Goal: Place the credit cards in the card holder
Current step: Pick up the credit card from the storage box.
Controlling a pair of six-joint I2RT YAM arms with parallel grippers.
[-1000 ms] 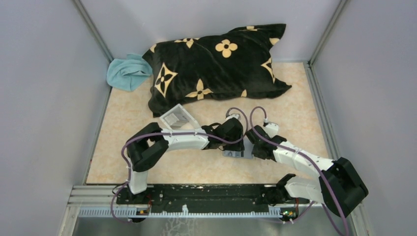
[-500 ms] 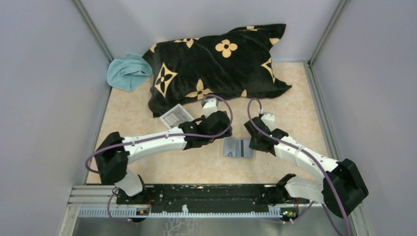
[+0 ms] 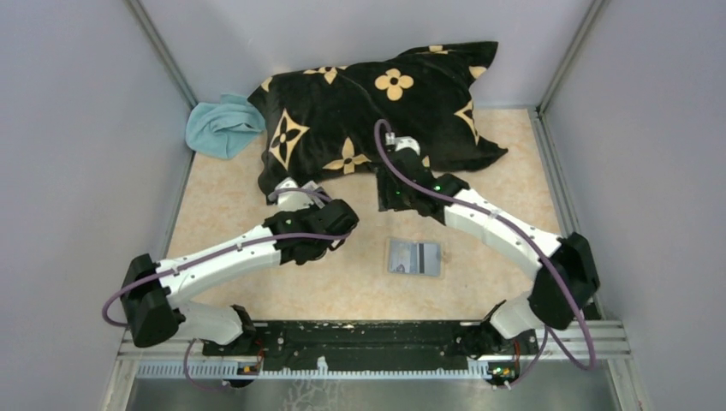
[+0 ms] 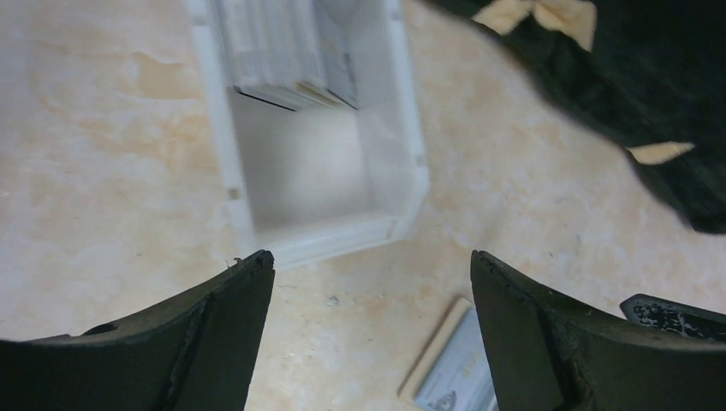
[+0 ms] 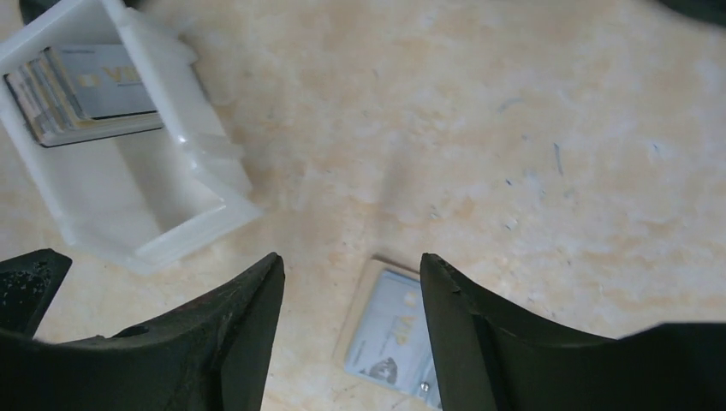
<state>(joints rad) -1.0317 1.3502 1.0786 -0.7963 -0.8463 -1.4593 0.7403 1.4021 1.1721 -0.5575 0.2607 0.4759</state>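
Both my arms have pulled away from the card holder (image 3: 414, 257), which sat right under them a second ago. My left gripper (image 4: 368, 267) has swung off to the left and my right gripper (image 5: 349, 261) has gone toward the back.

The card holder lies flat and open near the middle of the table (image 3: 360, 291), with a pale card (image 5: 394, 342) on it. I cannot tell whether that card is tucked into a slot. Nothing covers the holder.

Left of it and further back sits a white tray (image 4: 409, 154) with a stack of cards (image 4: 274, 51) at its far end. From above, my left wrist hides the tray. Behind that, a black pillow (image 3: 377, 111) with tan flowers fills the back of the table, and a blue cloth (image 3: 221, 124) is bunched at its left corner.

From my left wrist, the tray lies just beyond my fingertips and a corner of the card holder peeks in low, near the right-hand finger. From my right wrist, the card holder shows low between my fingers, with the tray off to the upper left.

Both pairs of fingers are spread wide, holding nothing and touching nothing.
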